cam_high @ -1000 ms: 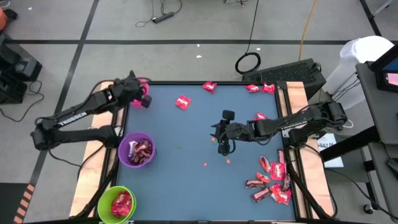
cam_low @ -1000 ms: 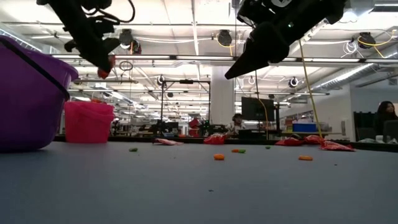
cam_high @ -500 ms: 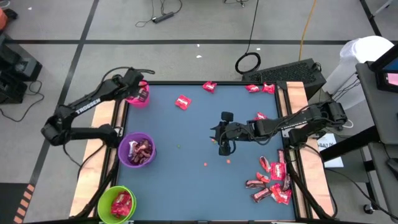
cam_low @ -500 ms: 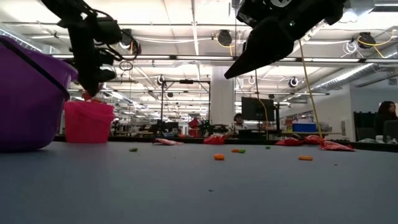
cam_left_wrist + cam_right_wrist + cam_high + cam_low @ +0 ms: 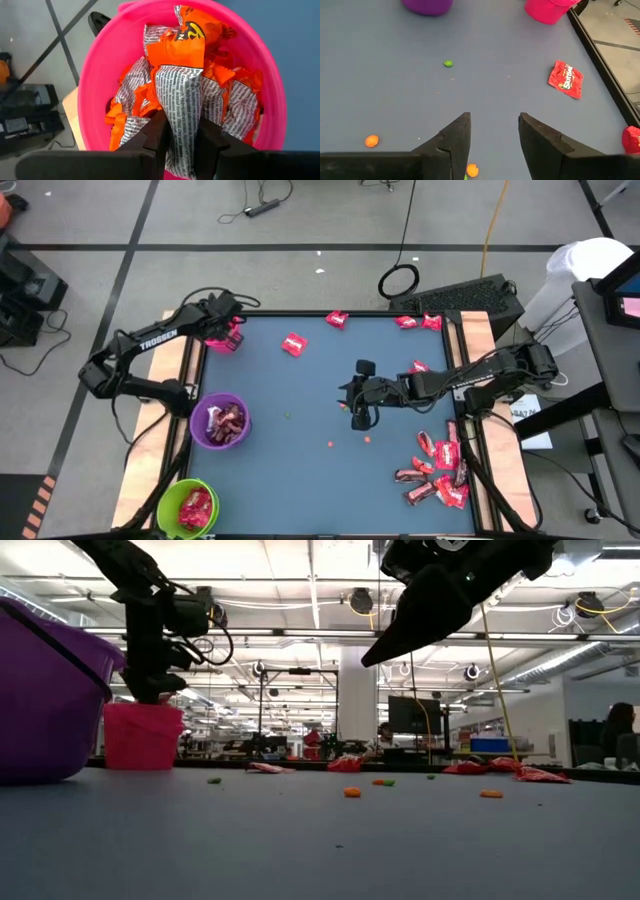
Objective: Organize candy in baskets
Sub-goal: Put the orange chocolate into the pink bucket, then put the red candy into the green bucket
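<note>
My left gripper (image 5: 182,142) is shut on an orange-and-white wrapped candy (image 5: 182,65) and stands over the pink basket (image 5: 221,341) at the table's far left corner. That basket (image 5: 100,65) holds several like pieces. The purple basket (image 5: 222,422) with dark pieces and the green basket (image 5: 188,508) with a red piece stand along the left edge. Red candy (image 5: 293,343) lies loose on the table. My right gripper (image 5: 492,135) hangs open above the table's middle (image 5: 358,416), with nothing between its fingers. My left gripper pinches the near end of the wrapper (image 5: 181,125) between its two fingers (image 5: 159,131). They come from above, slanting down into the basket's mouth. The piece points away from the fingers, along them, over the other pieces in the basket; whether it rests on them I cannot tell.
A heap of red and dark candy (image 5: 438,470) lies at the table's right near corner, with more red pieces (image 5: 336,319) along the far edge and one (image 5: 566,78) ahead of my right gripper. Small orange and green specks (image 5: 330,444) dot the middle.
My left gripper has come down from well above the table to the pink basket's rim and tipped more steeply downward, carrying the candy with it. The fingers have stayed shut on the piece. My right gripper has kept still.
</note>
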You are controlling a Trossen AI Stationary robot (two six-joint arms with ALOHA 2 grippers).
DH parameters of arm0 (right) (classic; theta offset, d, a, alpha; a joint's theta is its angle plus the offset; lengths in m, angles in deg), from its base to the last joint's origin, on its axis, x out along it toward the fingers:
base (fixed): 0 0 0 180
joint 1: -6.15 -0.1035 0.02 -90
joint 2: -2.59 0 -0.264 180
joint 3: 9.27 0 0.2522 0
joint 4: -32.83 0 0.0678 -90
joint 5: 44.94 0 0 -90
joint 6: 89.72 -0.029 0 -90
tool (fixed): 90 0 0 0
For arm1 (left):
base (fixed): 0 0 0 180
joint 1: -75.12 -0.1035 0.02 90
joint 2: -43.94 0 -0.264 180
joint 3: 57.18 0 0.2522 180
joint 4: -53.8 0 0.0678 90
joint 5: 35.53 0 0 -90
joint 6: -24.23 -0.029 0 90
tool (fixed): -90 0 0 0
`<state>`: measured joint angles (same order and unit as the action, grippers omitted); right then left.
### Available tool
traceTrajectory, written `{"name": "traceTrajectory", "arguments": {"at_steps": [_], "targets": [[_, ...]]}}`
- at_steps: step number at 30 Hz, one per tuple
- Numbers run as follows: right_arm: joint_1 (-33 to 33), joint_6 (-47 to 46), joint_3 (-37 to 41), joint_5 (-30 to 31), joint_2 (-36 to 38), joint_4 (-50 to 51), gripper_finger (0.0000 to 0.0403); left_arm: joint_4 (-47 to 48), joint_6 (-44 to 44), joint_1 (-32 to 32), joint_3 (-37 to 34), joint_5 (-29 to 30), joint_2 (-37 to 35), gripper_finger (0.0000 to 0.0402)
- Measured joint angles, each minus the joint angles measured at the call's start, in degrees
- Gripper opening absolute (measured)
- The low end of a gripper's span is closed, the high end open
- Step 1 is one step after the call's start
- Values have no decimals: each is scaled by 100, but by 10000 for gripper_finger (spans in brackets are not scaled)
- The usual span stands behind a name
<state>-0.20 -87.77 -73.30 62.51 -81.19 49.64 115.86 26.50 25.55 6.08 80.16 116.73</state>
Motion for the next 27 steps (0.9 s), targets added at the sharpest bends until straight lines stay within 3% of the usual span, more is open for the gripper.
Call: {"name": "traceTrajectory", "arguments": {"at_steps": [7, 19, 27], "targets": [[0, -9, 0, -2, 0, 0, 155, 262, -3, -1, 180, -2, 9, 88], [-42, -360, 0, 23, -4, 186, 155, 531, -115, 67, 723, -4, -189, 228], [-425, -713, 1, -3, 116, 781, 155, 272, -130, 532, 1078, -216, -914, 242]]}}
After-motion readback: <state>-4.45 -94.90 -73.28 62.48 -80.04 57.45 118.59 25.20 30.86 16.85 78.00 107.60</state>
